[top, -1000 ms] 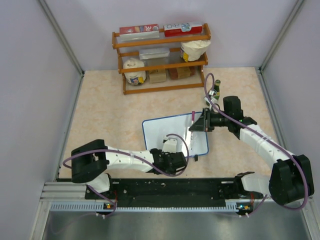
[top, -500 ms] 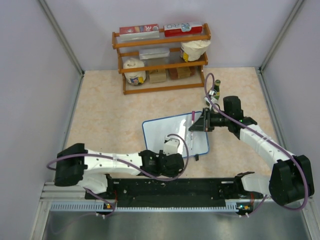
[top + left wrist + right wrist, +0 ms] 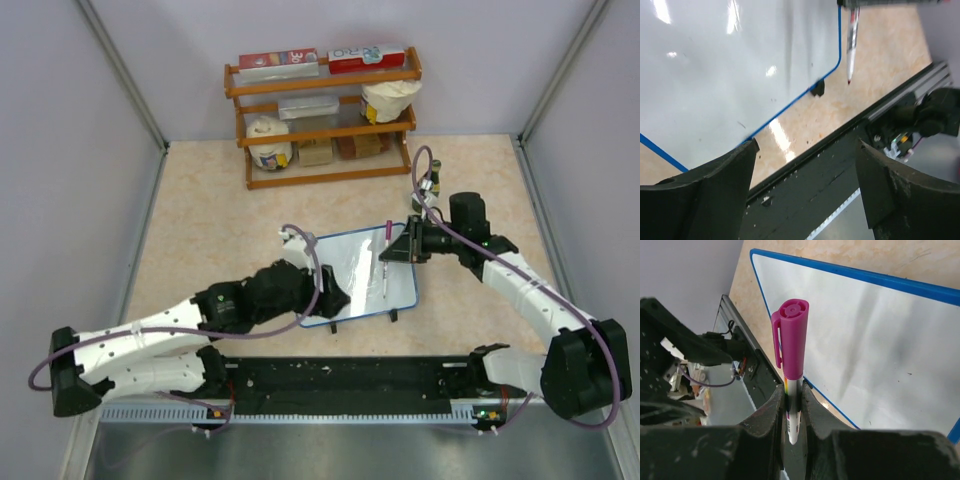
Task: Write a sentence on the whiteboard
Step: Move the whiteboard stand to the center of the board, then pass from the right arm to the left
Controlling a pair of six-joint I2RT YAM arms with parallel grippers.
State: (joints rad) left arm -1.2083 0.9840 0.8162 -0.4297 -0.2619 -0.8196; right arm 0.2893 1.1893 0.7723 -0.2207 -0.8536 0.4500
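Note:
The whiteboard (image 3: 365, 270), white with a thin blue frame and small black feet, lies in the middle of the table. My right gripper (image 3: 405, 248) hovers at its right edge, shut on a marker (image 3: 386, 262) with a magenta cap (image 3: 792, 335). In the right wrist view the marker (image 3: 793, 405) is pinched between both pads above the blank whiteboard (image 3: 880, 340). My left gripper (image 3: 333, 300) sits over the board's near left part, open and empty. In the left wrist view the left gripper (image 3: 806, 145) spans the near rail, with the whiteboard (image 3: 715, 65) and the marker (image 3: 852, 45) beyond.
A wooden shelf (image 3: 320, 115) holding boxes and containers stands at the back. A small bottle (image 3: 432, 185) sits by the right arm. The black base rail (image 3: 350, 375) runs along the near edge. Grey walls close in both sides.
My left gripper has opened wide. The left arm swung, so its gripper is now over the board's left end. The right gripper and marker have barely moved.

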